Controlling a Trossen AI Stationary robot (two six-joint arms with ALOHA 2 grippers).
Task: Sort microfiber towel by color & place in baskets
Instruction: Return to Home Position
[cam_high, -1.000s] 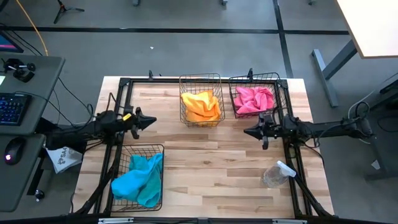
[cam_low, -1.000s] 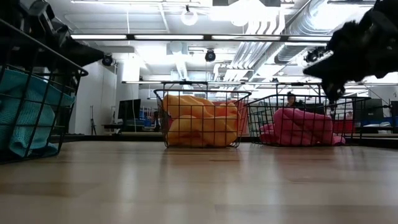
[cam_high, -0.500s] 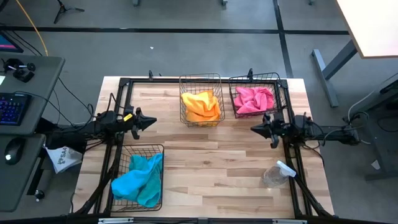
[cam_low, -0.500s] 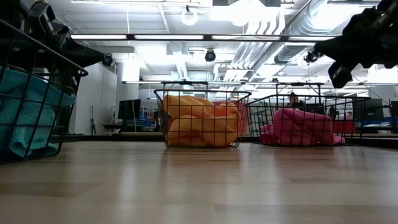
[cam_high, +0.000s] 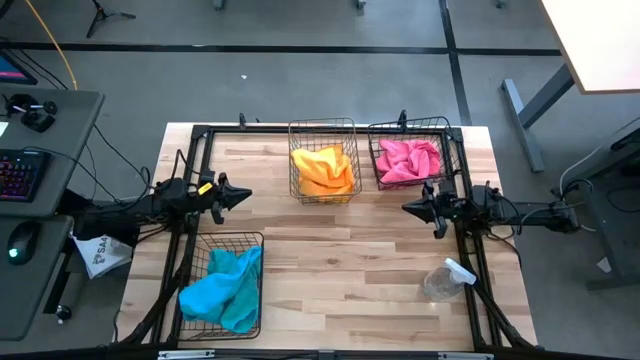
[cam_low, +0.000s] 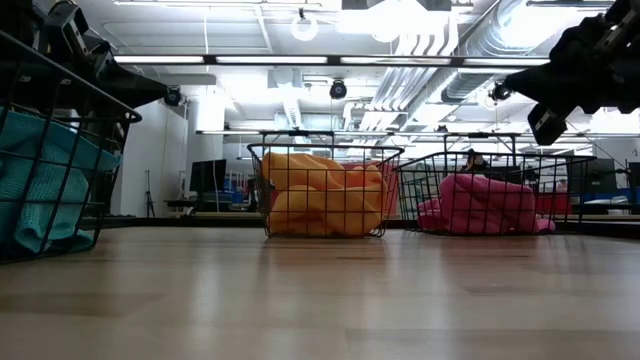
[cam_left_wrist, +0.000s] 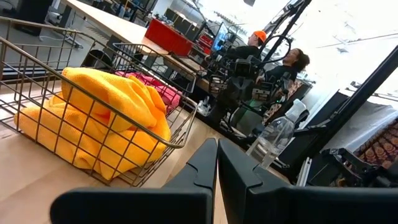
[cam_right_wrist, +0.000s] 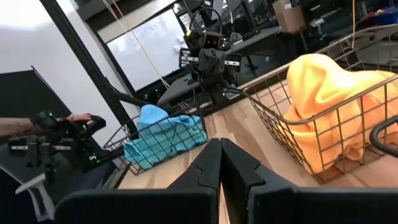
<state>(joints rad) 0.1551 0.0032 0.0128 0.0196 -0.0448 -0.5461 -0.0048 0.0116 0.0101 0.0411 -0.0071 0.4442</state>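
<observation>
Pinched closed and empty: left claw (cam_high: 247, 196), above the left of the surface (cam_high: 340, 250). Likewise closed, right claw (cam_high: 406, 208), near the basket (cam_high: 372, 158) of pink towels (cam_high: 408, 160).

Clear spray bottle (cam_high: 443, 280) on wooden table (cam_high: 340, 255); keyboard (cam_high: 20, 176) well apart

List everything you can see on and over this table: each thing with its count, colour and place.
wire baskets: three, dark; two at the top of the high view, one at lower left
orange-yellow towels: a heap, count unclear; top middle basket
pink towels: a heap; top right basket
turquoise towels: a heap; lower left basket
spray bottle: one, clear; table's lower right
table: one, light wood
left gripper: shut, empty; over the left side
right gripper: shut, empty; over the right side
</observation>
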